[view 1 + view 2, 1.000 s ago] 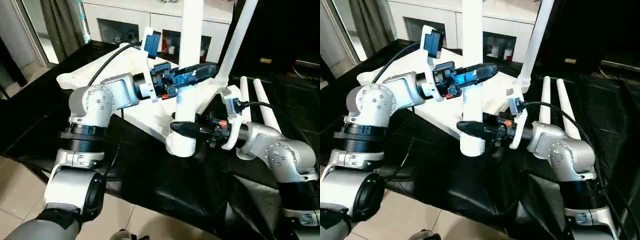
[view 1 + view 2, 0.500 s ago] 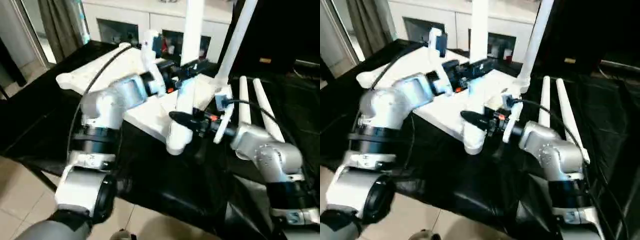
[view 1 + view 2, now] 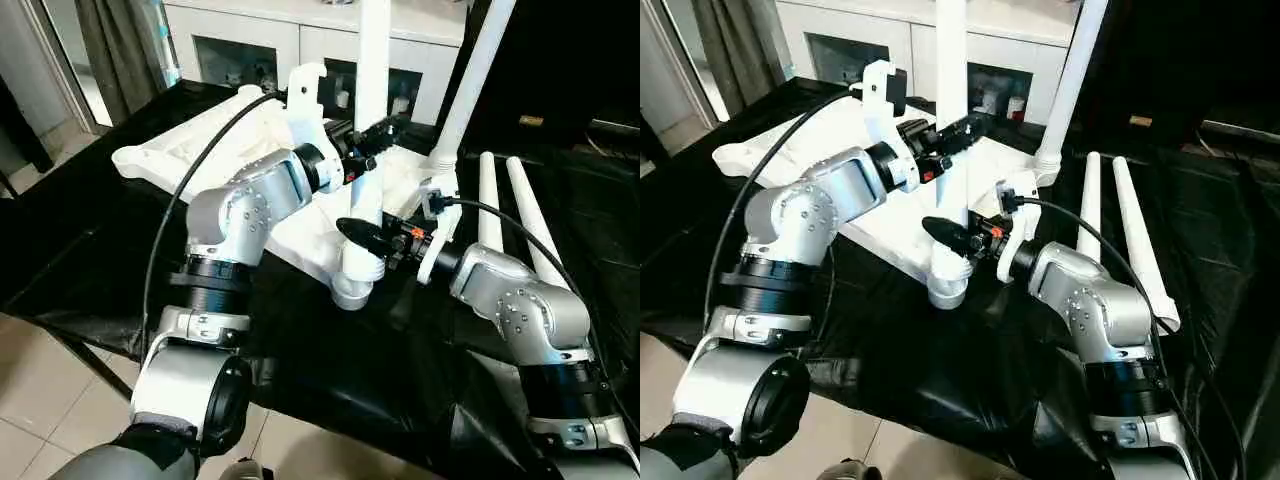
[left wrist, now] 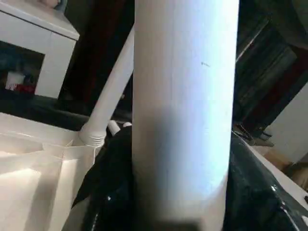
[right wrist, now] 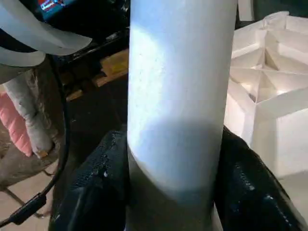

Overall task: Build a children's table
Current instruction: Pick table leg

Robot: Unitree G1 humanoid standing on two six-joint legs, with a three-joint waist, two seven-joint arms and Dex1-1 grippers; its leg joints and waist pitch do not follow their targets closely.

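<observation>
- As stood upright in near corner socket of upturned tabletop (image 3: 215,150): leg (image 3: 370,120), clamped high by left gripper (image 3: 372,160), low by right gripper (image 3: 362,236).
- Judged light, stiff, hollow, slippery; best gripped near base.

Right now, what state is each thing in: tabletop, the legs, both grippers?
Tabletop: lying underside up on the black cloth.
Near leg: upright in the near corner socket, gripped by both grippers.
Far leg: standing in its socket, leaning a little.
Two spare legs: lying side by side on the cloth.
Left gripper: shut on the near leg, higher up.
Right gripper: shut on the near leg, near its base.
</observation>
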